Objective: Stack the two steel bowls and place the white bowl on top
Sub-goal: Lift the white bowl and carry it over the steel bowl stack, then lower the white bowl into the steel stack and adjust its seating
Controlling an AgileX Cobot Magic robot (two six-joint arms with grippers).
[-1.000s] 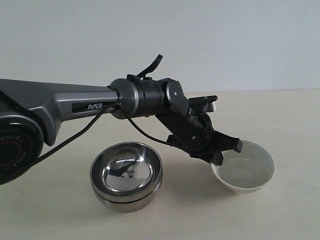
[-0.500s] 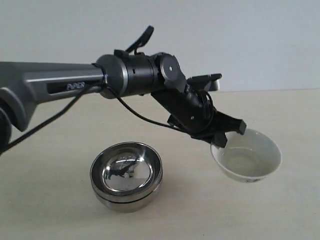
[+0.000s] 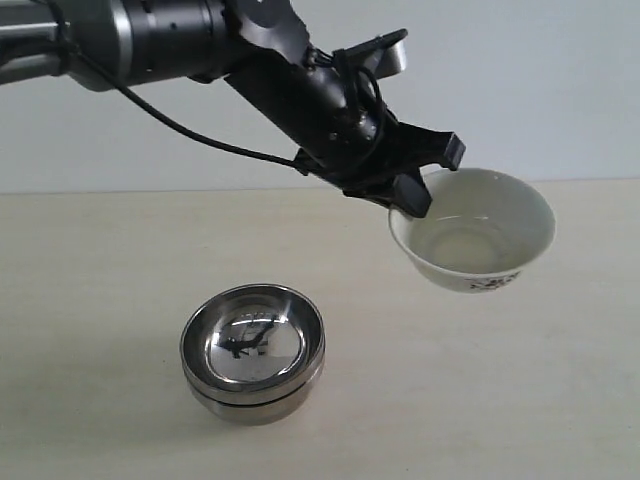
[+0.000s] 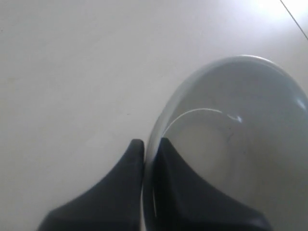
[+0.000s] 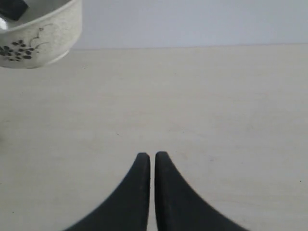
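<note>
The pale bench (image 3: 100, 260) fills the lower part of the exterior view, and only that view shows the whole layout. The left arm (image 3: 160, 40) comes in from the upper left, high over the bench, and its wrist is angled down and to the right.

The two steel bowls (image 3: 252, 350) show in the exterior view alone. They sit nested one inside the other on the bench, below the arm, with a seam visible between their rims.

The white bowl (image 3: 472, 235) hangs in the air, right of the steel bowls and higher, clear of the bench with its mouth roughly upward. The exterior view shows a dark print low on its outer wall. The right wrist view shows that print as small flowers on the white bowl (image 5: 38, 33). The left wrist view shows only the plain inside of the white bowl (image 4: 240, 144).

The left fingers (image 3: 408, 190) are clamped on the bowl's near rim. Up close, one of the left fingers (image 4: 110, 192) lies outside the wall and the other inside.

The right fingers (image 5: 134, 192) show only in their own wrist view, tips pressed nearly together with nothing between them, over bare bench.
</note>
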